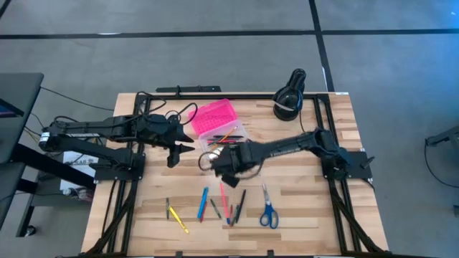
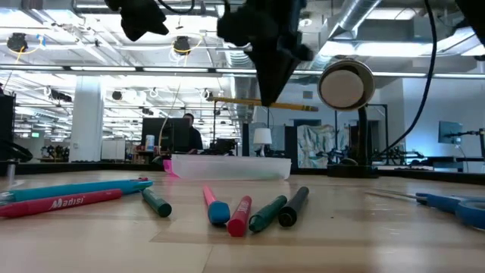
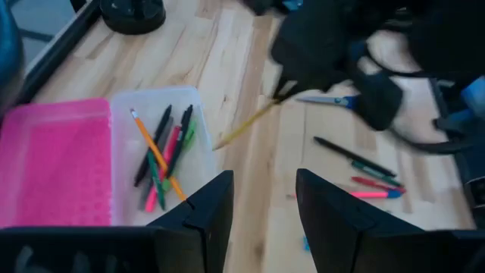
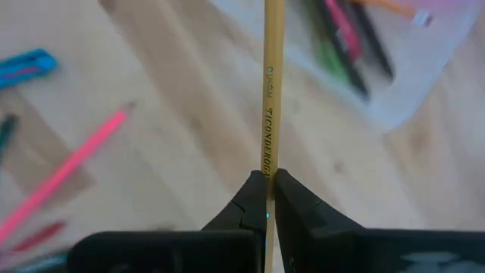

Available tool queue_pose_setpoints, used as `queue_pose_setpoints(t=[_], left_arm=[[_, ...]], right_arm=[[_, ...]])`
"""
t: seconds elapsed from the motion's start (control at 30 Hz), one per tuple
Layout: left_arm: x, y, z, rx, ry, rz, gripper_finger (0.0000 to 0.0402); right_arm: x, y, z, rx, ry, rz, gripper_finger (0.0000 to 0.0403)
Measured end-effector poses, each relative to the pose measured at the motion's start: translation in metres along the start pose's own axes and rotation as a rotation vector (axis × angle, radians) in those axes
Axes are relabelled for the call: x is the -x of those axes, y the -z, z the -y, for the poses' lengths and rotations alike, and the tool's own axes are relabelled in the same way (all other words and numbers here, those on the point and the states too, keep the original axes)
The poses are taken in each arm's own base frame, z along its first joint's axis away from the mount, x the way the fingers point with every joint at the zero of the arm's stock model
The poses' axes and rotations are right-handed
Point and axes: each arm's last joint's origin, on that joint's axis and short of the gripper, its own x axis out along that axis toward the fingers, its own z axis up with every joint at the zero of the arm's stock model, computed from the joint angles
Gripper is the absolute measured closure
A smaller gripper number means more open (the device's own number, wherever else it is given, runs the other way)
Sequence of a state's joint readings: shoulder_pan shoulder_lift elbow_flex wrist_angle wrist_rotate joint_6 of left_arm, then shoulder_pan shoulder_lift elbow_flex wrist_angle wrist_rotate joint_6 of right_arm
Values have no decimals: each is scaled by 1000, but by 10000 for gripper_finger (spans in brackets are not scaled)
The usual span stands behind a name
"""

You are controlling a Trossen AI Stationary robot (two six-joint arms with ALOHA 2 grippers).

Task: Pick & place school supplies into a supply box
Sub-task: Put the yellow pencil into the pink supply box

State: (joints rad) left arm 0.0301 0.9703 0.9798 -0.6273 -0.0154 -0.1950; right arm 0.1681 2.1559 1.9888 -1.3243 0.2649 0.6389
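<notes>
The supply box lies open near the table's far middle, with its pink lid beside its clear base. Several pens lie in the base. My right gripper hangs just on the near side of the box, shut on a yellow pencil. My left gripper is open and hovers left of the box, touching nothing. More pens and the blue-handled scissors lie flat on the near half of the table. My right gripper pinches the yellow pencil's shaft between its two fingertips, about at mid-length. The fingers come from above, pointing down, and lie across the pencil. The pencil is lifted clear and stays roughly level above the table, beside the box's base.
A black round device stands at the far right of the table. Cables trail near the left arm. Bare wood shows between the box and the row of pens. People and desks show in the room beyond.
</notes>
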Motion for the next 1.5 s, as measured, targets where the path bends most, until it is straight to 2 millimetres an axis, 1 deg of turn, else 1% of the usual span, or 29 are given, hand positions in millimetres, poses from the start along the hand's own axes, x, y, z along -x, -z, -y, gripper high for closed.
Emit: queue_pose_setpoints(t=[0.2,0.37,0.47,0.53,0.67,0.73,0.93,1.03,1.17,1.37,1.5], left_arm=[[8,2,7,104,14,14,264],[11,5,17,149,-34,41,264],[13,6,24,170,-75,68,264],[14,8,28,178,-105,83,264],[16,10,35,182,-149,116,264],[17,11,38,174,-158,124,264],[18,12,41,160,-195,147,264],[18,12,41,145,-204,148,264],[18,13,40,122,-216,139,264],[18,14,39,109,-250,129,264],[18,15,38,107,-254,126,264]], right_arm=[[-12,-25,38,225,16,-15,403],[-21,-46,65,323,-12,28,403],[-24,-60,75,351,-63,96,403],[-26,-68,78,370,-89,151,403],[-29,-76,82,431,-102,210,403],[-31,-79,86,450,-102,224,403],[-47,-81,100,450,-99,201,403],[-59,-79,104,450,-104,181,403],[-67,-77,110,418,-107,159,403],[-78,-74,115,417,-102,135,403],[-86,-69,116,455,-118,106,403]])
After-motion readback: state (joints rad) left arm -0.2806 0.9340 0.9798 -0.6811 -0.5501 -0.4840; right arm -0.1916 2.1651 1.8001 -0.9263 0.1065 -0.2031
